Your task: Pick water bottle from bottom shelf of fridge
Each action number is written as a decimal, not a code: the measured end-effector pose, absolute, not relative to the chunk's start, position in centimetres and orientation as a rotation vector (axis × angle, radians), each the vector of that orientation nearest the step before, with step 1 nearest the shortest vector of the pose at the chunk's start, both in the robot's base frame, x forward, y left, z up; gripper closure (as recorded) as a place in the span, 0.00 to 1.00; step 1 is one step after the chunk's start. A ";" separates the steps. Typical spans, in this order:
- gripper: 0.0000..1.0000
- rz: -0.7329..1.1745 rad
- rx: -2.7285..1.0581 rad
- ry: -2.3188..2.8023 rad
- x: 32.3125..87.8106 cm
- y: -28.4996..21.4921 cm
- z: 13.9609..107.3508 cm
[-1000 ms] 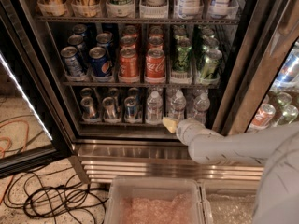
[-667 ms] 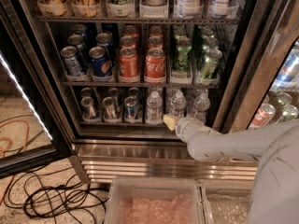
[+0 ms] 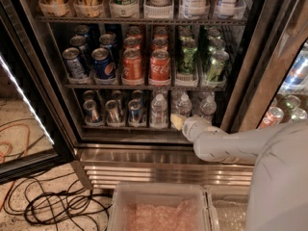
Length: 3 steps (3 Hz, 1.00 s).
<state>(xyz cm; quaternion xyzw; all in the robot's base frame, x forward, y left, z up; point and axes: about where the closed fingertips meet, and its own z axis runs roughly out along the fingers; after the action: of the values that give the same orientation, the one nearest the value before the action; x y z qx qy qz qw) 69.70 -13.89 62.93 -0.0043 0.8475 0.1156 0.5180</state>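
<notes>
The fridge (image 3: 144,154) stands open with its steel frame and louvered grille below. Its bottom shelf (image 3: 120,127) holds silver cans (image 3: 112,112) on the left and three clear water bottles with white caps on the right: one (image 3: 159,110), a middle one (image 3: 184,105) and a right one (image 3: 208,107). My gripper (image 3: 178,121) comes in from the right on a white arm (image 3: 231,146). It sits at the shelf's front rail, right in front of the base of the middle bottle. I cannot see contact with the bottle.
The rack above holds blue, orange, red cola (image 3: 160,66) and green cans. The open door (image 3: 29,109) with a light strip stands at the left. Black and orange cables (image 3: 48,206) lie on the floor. A white bin (image 3: 159,211) is at the bottom. The adjoining unit (image 3: 288,100) is at the right.
My gripper has crept slightly forward, closer to the middle water bottle. The bottles and cans have not moved.
</notes>
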 end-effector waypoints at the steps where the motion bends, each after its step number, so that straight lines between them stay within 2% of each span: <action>1: 0.33 0.263 -0.014 2.025 70.8 -14.2 62.9; 3: 0.31 0.246 -0.029 1.997 74.4 -13.6 63.1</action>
<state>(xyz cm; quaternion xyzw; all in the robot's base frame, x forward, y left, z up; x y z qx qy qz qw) 74.37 -13.60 63.09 -0.0120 0.8385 0.1031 0.5349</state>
